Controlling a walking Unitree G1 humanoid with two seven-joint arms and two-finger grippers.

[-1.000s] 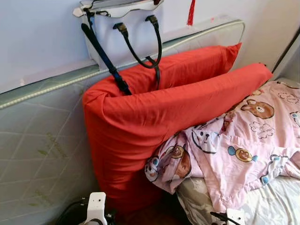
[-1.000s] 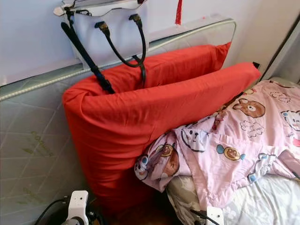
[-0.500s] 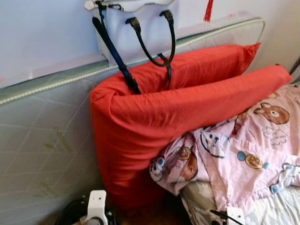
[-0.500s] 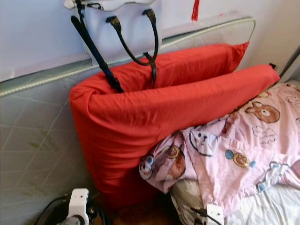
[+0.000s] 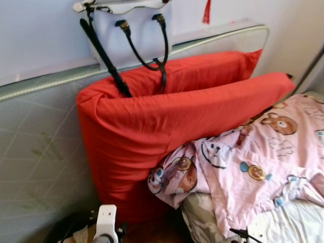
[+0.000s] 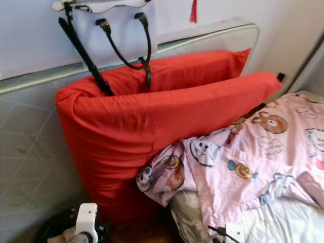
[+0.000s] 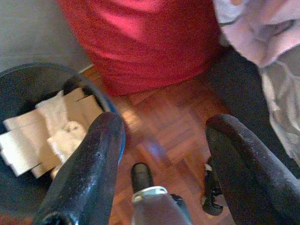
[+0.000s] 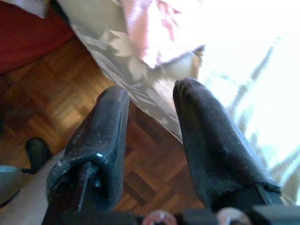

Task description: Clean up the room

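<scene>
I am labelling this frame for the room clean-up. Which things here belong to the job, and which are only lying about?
For the job:
- pink blanket, crumpled on the bed
- dark bin holding paper scraps

Only lying about:
- red cushion against the mattress
- handbag hanging on the wall

Each hand has two thick, glossy black fingers; white wrist brackets carry thin black cables.

Counting it off: one folded red cushion standing against one quilted mattress, one white handbag with two dark handles, one pink cartoon-print blanket, one dark bin of crumpled paper, one red tassel up top.
</scene>
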